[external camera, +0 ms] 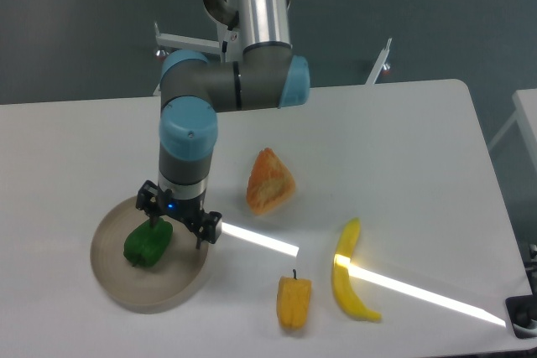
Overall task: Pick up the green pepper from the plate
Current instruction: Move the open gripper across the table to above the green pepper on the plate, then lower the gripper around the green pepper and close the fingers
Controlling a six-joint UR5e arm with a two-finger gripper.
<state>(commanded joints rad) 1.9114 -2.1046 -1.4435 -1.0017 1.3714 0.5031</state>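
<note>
The green pepper (148, 243) is small, glossy and dark green. It lies near the middle of the round beige-grey plate (180, 284) at the front left of the table. My gripper (177, 233) hangs straight down over the plate. Its jaws are open, with one dark finger at the pepper's upper right side and the other further right over bare plate. The pepper rests on the plate and the fingers are not closed on it.
An orange wedge-shaped toy (269, 181) lies right of the arm. A yellow-orange pepper with a dark stem (294, 301) and a yellow banana (349, 272) lie at the front. A bright strip of light crosses the table. The table edge runs along the right.
</note>
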